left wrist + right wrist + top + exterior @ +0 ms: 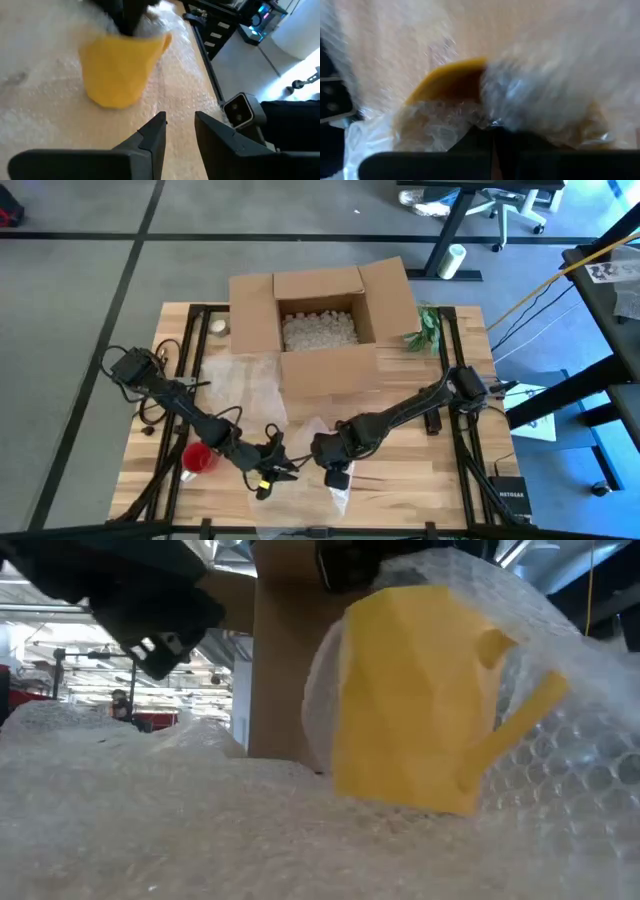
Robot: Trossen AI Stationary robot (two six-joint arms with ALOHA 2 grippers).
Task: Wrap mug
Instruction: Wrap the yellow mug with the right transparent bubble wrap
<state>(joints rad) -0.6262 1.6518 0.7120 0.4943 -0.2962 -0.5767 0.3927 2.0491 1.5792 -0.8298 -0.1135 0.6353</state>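
A yellow mug (415, 700) stands on a sheet of bubble wrap (200, 830) near the table's front edge, its handle (520, 710) sticking out sideways. Part of the wrap is drawn up and over the mug. My right gripper (335, 468) hangs right above the mug, shut on that raised wrap. My left gripper (180, 127) is open just to the mug's left, pointing at it with nothing between its fingers. In the high view the left gripper mostly hides the mug. My right gripper pinches a bunched part of the bubble wrap (487, 117) between its two fingers, coming from above and pointing down over the mug's rim (447, 80). The held wrap (520, 610) drapes over the mug's handle side, and the rest of the sheet lies on the table.
An open cardboard box (320, 330) filled with white packing peanuts stands at the far middle of the table. A red cup (198, 458) sits near the front left, beside my left arm. A green sprig (425, 330) lies to the right of the box.
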